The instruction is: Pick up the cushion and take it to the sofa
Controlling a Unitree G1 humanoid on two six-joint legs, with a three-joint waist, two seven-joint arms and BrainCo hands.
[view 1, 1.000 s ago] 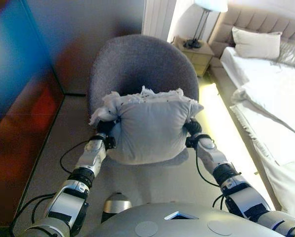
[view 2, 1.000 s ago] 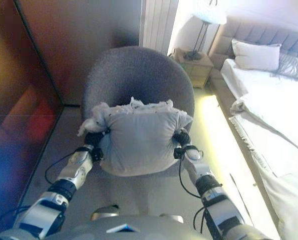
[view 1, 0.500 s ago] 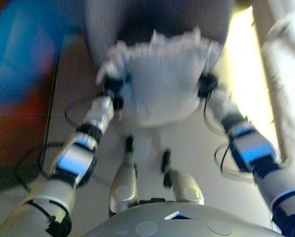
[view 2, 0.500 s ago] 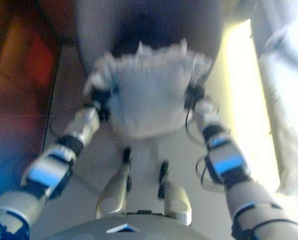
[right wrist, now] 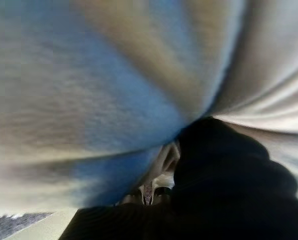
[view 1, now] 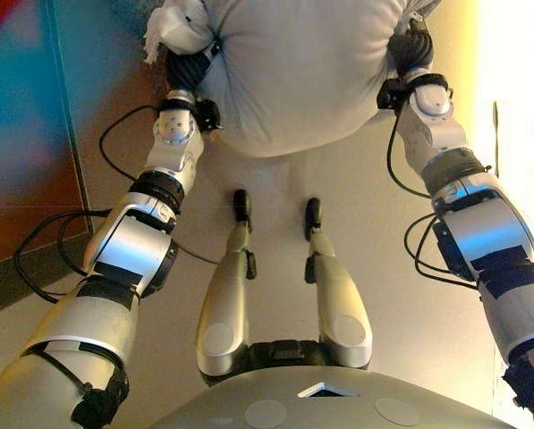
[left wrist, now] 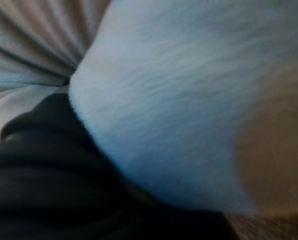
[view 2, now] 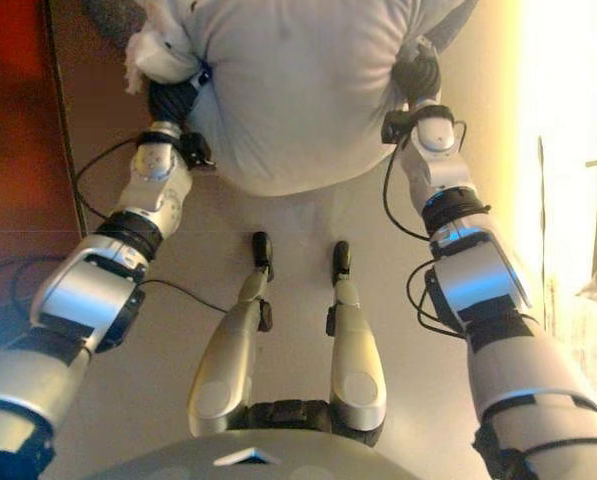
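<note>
Clamping from the side, the left robot hand (view 1: 188,67) presses into the plump pale grey fabric cushion (view 1: 298,71); its fingers are buried in cloth, so whether they curl or lie flat I cannot tell. Between both hands the cushion hangs off the floor, squeezed from each flank, likely so its soft bulk cannot sag out. The right robot hand (view 1: 411,49) mirrors it, fingers likewise hidden. Below the hands lies bare beige floor (view 1: 267,174), while a dark red-brown wall (view 1: 25,134) crowds the left arm's outer side.
</note>
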